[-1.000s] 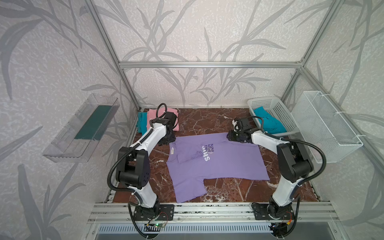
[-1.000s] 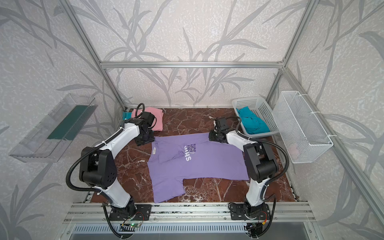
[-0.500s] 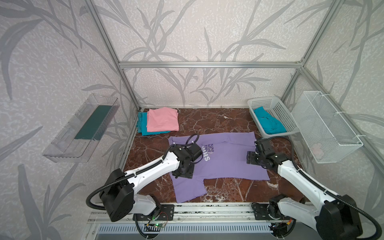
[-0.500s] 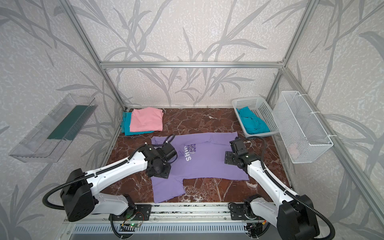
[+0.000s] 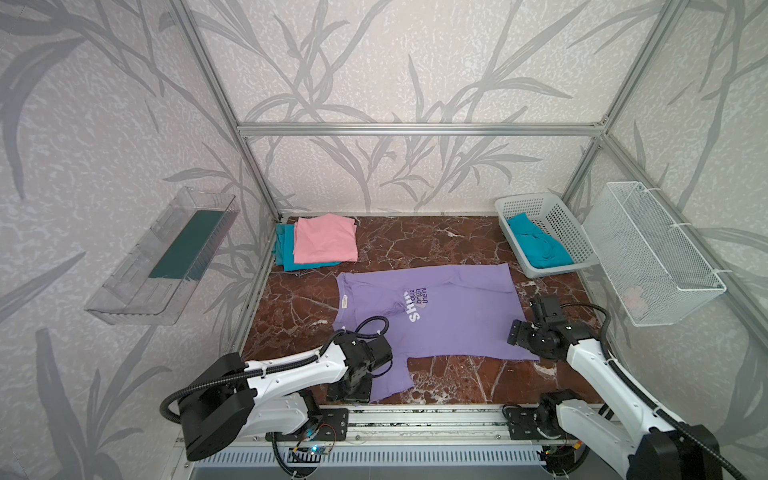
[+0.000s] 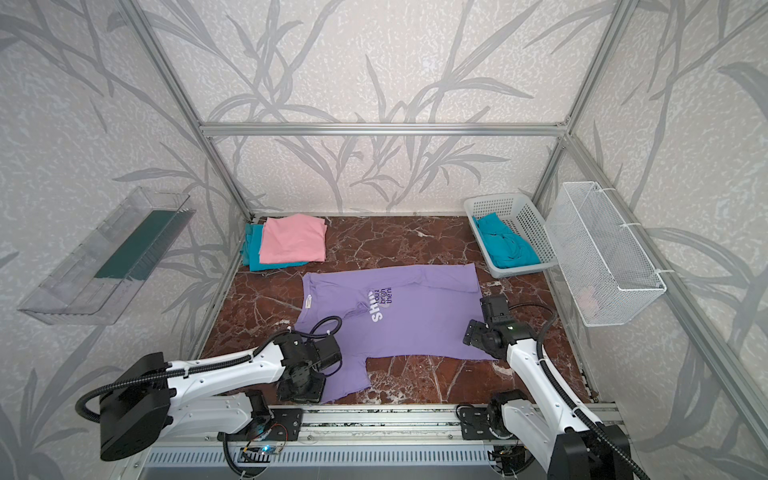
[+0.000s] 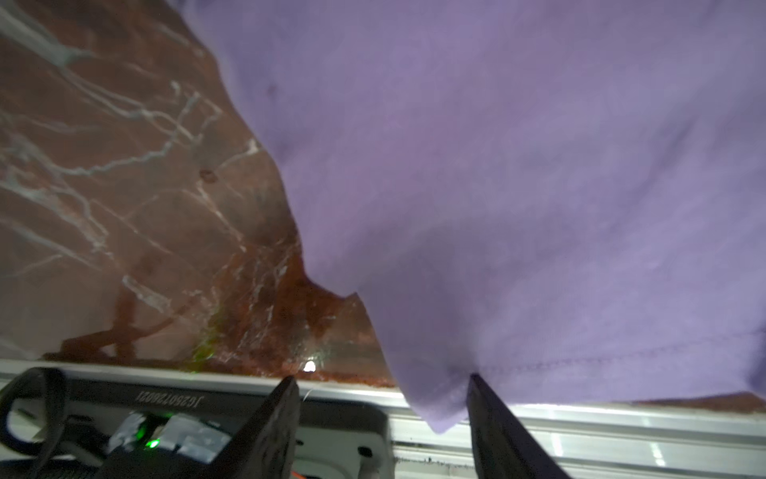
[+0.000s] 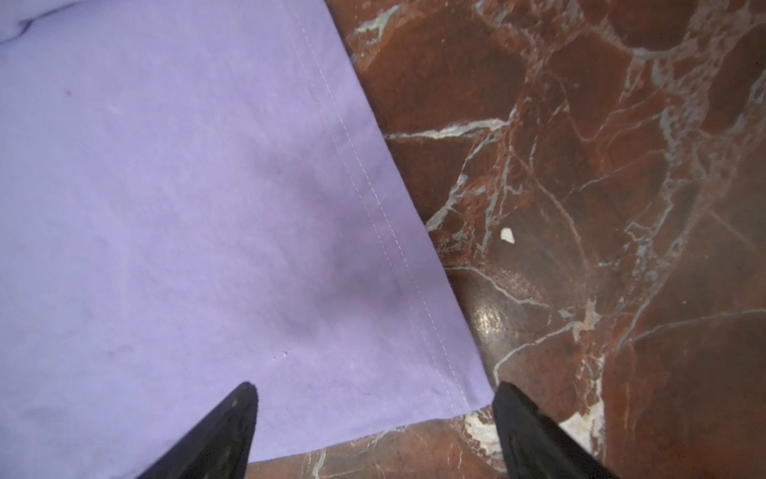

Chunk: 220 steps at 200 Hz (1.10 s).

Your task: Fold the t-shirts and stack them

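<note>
The lavender t-shirt (image 5: 436,316) lies spread on the marble table (image 5: 415,245), its white print up, in both top views. My left gripper (image 7: 382,378) is open low over the near sleeve; the sleeve's corner (image 7: 439,406) lies between the fingers, touching one. My right gripper (image 7: 373,385) is not that one: my right gripper (image 8: 373,385) stands open over the near right hem corner (image 8: 464,398). A folded pink t-shirt (image 5: 324,239) rests on a folded teal one (image 5: 284,249) at the back left. Another teal t-shirt (image 5: 536,245) lies crumpled in the white basket (image 5: 557,216).
A wire basket (image 5: 656,257) hangs on the right wall and a clear tray (image 5: 162,257) on the left wall. The aluminium rail (image 5: 415,415) runs along the table's near edge, right below the left gripper (image 5: 349,390). Frame posts stand at the back corners.
Both arms have swung from the shirt's far edge to its near edge. Both grippers have opened wider, the right one much more.
</note>
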### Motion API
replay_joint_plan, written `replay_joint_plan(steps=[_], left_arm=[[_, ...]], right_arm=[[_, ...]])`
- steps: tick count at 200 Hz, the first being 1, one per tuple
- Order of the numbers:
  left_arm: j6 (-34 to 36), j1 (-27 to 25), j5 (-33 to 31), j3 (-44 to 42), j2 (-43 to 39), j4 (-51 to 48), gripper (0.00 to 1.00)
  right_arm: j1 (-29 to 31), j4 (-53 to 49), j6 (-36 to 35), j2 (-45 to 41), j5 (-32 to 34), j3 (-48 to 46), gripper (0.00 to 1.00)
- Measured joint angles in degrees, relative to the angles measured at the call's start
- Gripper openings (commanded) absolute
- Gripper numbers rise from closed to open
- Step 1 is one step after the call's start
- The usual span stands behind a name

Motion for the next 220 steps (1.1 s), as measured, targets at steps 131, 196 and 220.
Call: replay_joint_plan(steps=[131,196,220], left_arm=[[-3.85,-0.11,6.25,1.27,3.43,9.88,0.0],[-1.25,4.15,1.7,7.17,2.69,1.6,0.0],[1.25,9.64,1.14,13.22,0.39,-1.18,0.0]], right_arm=[[-7.15,3.06,5.79,0.98,-4.35,-5.27,0.62],[-10.4,8.68,5.57,5.57,-7.93,-5.25,0.0],[-10.67,8.7,4.63,6.97,-8.83,-3.06,0.0]])
